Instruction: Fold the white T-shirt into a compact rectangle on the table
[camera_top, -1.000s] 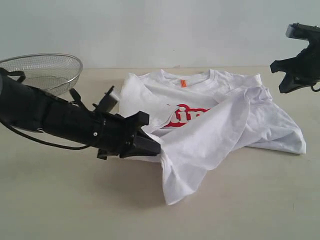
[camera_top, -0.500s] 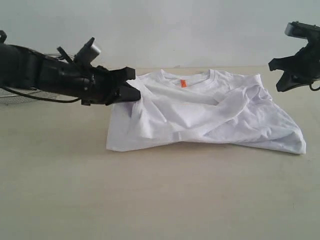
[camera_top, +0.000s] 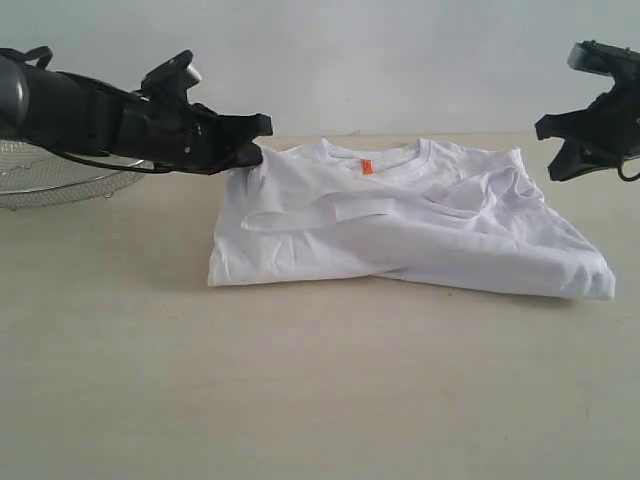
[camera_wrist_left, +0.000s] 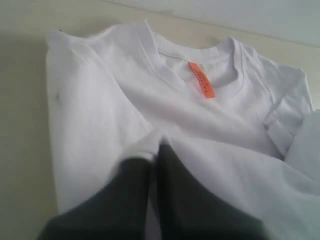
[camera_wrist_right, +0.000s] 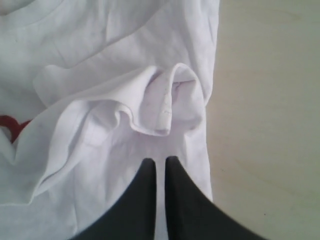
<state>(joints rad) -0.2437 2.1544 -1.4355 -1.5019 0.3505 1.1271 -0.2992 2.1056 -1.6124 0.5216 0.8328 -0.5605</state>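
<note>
Setting a fold down, the left pincer (camera_wrist_left: 156, 146) was clamped on a pinch of the white T-shirt (camera_top: 400, 235), which lay doubled on the desk (camera_top: 300, 400) ahead of it. The right pincer (camera_wrist_right: 159, 162) hung closed and empty above the shirt. Release seemed due next, then a side fold.

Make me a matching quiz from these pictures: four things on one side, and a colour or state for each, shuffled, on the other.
Things:
1. tag
2. basket
3. left gripper
4. right gripper

Descriptions:
A. shut on nothing, held in the air
B. orange
C. silver wire mesh
D. shut on the shirt

Pairs: 1-B, 2-C, 3-D, 4-A
</note>
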